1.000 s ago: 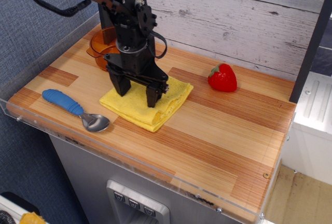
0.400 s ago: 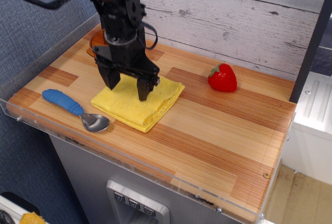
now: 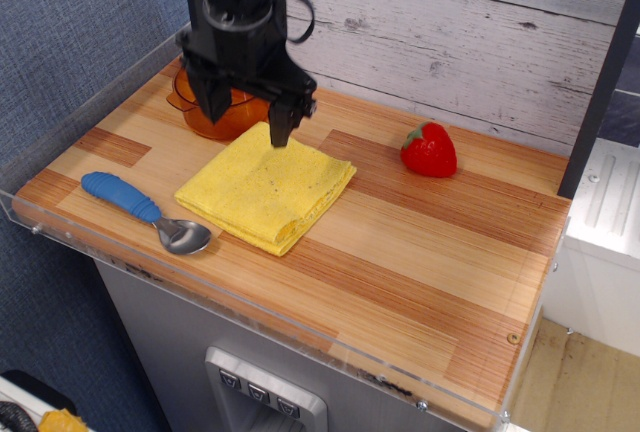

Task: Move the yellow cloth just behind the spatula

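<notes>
The yellow cloth [image 3: 264, 189] lies folded flat on the wooden table, just behind and to the right of the spatula [image 3: 146, 213]. The spatula has a blue handle at the left and a shiny metal head near the cloth's front corner. My gripper [image 3: 246, 125] is open and empty. It hangs above the cloth's back edge, lifted clear of it, with its two black fingers [image 3: 281, 122] pointing down.
An orange transparent pot [image 3: 214, 112] stands at the back left, partly behind the gripper. A red strawberry [image 3: 429, 150] sits at the back right. A clear acrylic rim [image 3: 250, 302] edges the front and left of the table. A grey plank wall rises behind.
The gripper slid the cloth a little to the left toward the spatula, then let go and rose up and back off the cloth. The cloth now lies uncovered.
</notes>
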